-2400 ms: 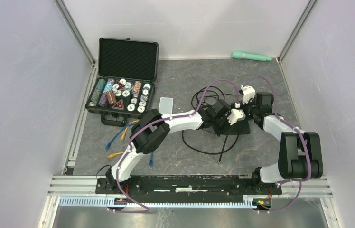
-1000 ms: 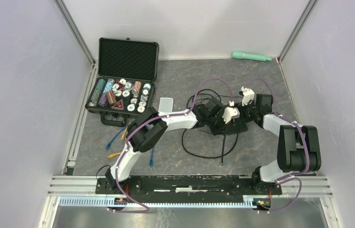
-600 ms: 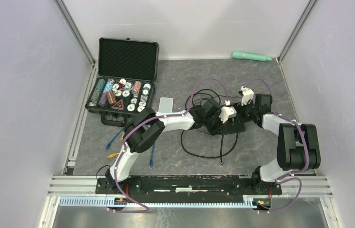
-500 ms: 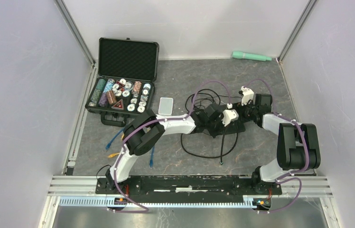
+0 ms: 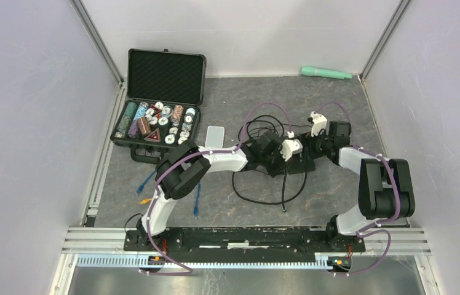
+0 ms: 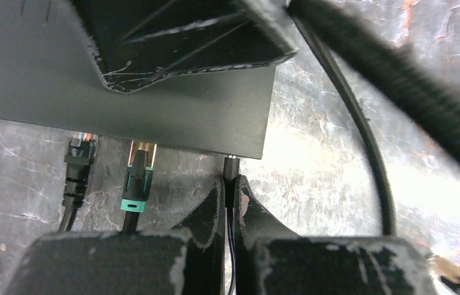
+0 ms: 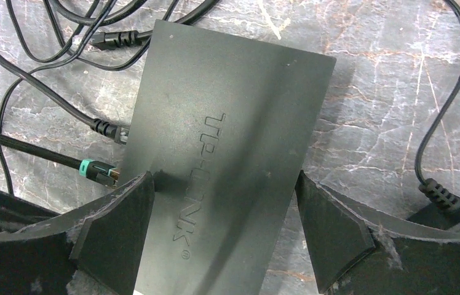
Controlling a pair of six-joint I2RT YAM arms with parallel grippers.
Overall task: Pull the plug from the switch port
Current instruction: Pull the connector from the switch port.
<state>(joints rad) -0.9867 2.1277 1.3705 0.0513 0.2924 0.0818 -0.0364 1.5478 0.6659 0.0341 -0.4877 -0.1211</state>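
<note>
- Switch [image 7: 227, 123]: a flat black box lying lid up on the grey marbled table [image 7: 369, 123], with both grippers over it.
- Plug [image 6: 230, 162]: small and black, at the end of the switch's port edge. It is last in a row after a black connector [image 6: 79, 166] and a teal-collared connector [image 6: 136, 184]. Its tip meets that edge; whether it sits inside the port cannot be told.
- Left gripper [image 6: 230, 184]: its fingers [image 6: 206, 206] are pressed together on the tail end of the plug, just short of the switch's edge. The thin cord [image 6: 229, 246] runs back between them.
- Right gripper [image 7: 224, 190]: its fingers [image 7: 117, 233] are spread wide across the switch's lid. One finger stands at the port edge and the other stands at the opposite edge. Whether they press on the switch cannot be told.
- Black cables [image 5: 264, 190]: loose loops lying on the near and far sides of the switch.
- Open case [image 5: 160, 104]: filled with chips, well to the left of the switch, with a white card [image 5: 215, 135] between the two.
- Green stick [image 5: 326, 73]: far beyond the switch, at the back wall.
</note>
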